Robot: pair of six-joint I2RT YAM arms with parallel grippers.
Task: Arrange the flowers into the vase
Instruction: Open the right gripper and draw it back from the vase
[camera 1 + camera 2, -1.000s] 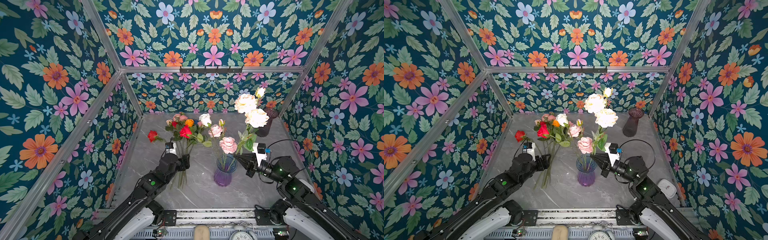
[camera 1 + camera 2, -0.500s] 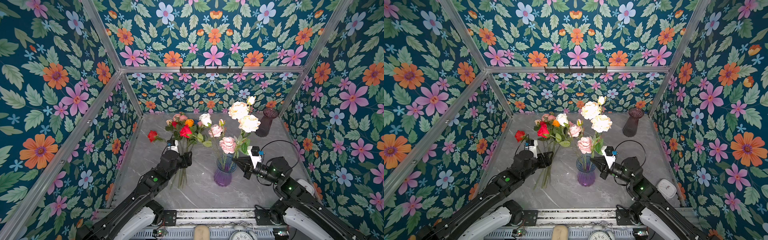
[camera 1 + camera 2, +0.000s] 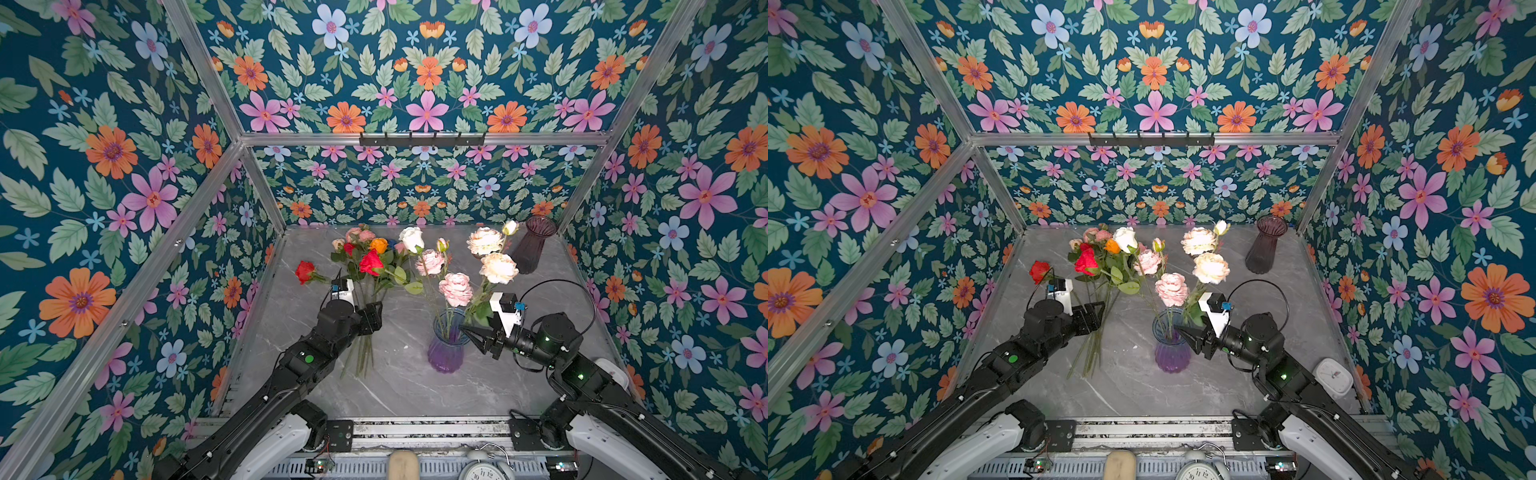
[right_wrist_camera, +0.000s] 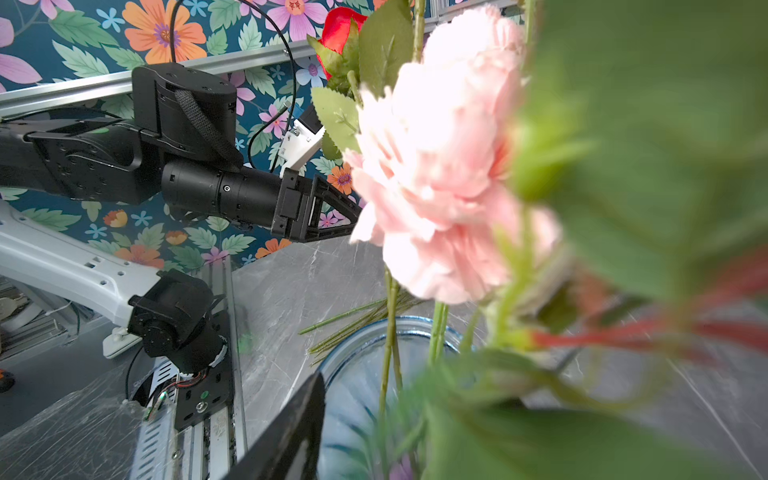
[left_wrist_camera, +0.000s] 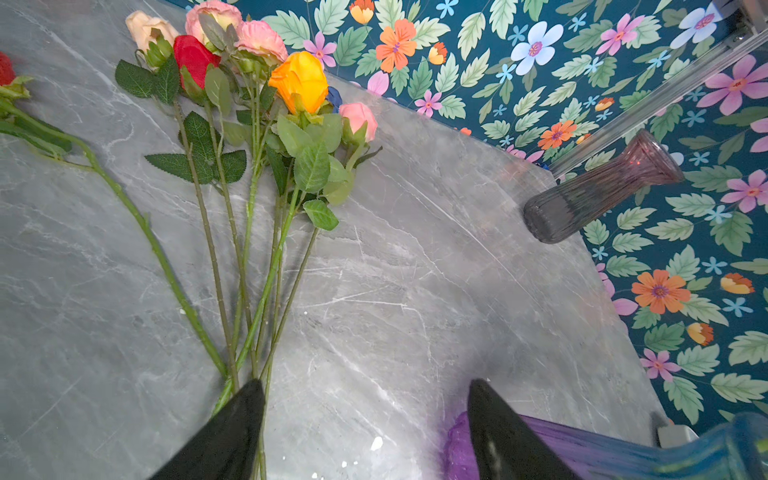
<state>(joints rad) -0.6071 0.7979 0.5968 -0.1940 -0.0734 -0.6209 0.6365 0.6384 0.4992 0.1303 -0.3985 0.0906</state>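
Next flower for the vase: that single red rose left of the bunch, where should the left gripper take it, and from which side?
I'd take the red rose on its mid stem, where it curves clear of the bunch. Come down from above with the left gripper, jaws across the stem; nearer the ends the stems crowd together.

Obstructions, blur and cropping on inspection

We note blurred leaves (image 4: pixel 644 166) masking one finger of the right end effector (image 4: pixel 374 376); the vase (image 5: pixel 623 451) and a red rose (image 5: pixel 5 68) cropped at the left wrist view's edge; a blue bloom (image 5: pixel 333 99) mostly behind the orange rose (image 5: pixel 299 81); loose stems (image 3: pixel 361 353) partly under the left end effector (image 3: pixel 376 318).
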